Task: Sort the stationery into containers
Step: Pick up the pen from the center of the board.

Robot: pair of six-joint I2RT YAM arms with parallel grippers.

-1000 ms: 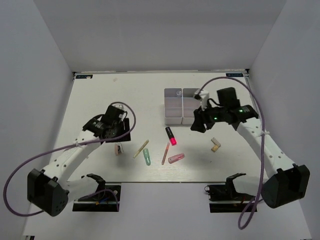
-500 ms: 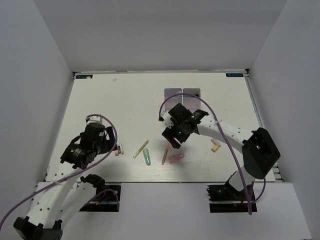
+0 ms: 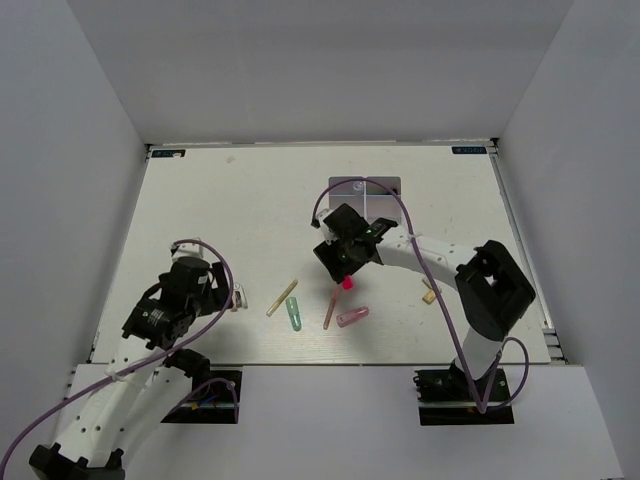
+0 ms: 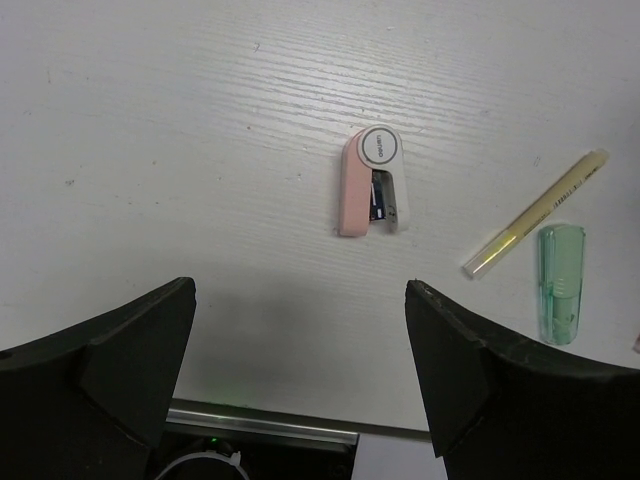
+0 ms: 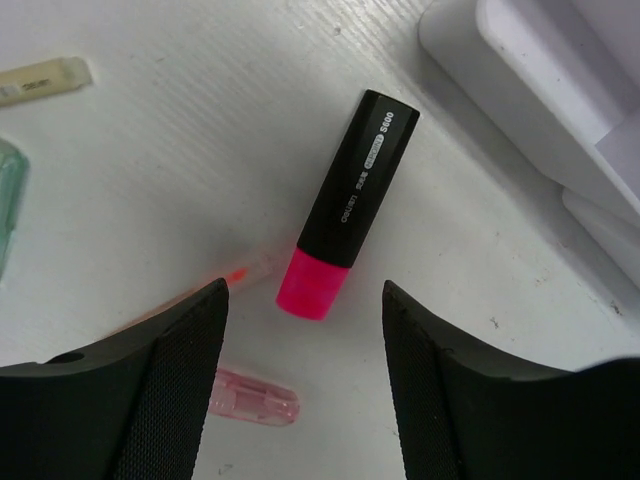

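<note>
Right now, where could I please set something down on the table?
Bare: the far left of the table, between the left gripper and the organiser, and right of the organiser. Crowded: the near strip from pink stapler to beige block.

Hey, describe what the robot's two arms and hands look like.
The left arm and right arm have white links, black joints and black bases. A purple cable loops along each. The left hand and right hand each have two broad matte-black fingers.
</note>
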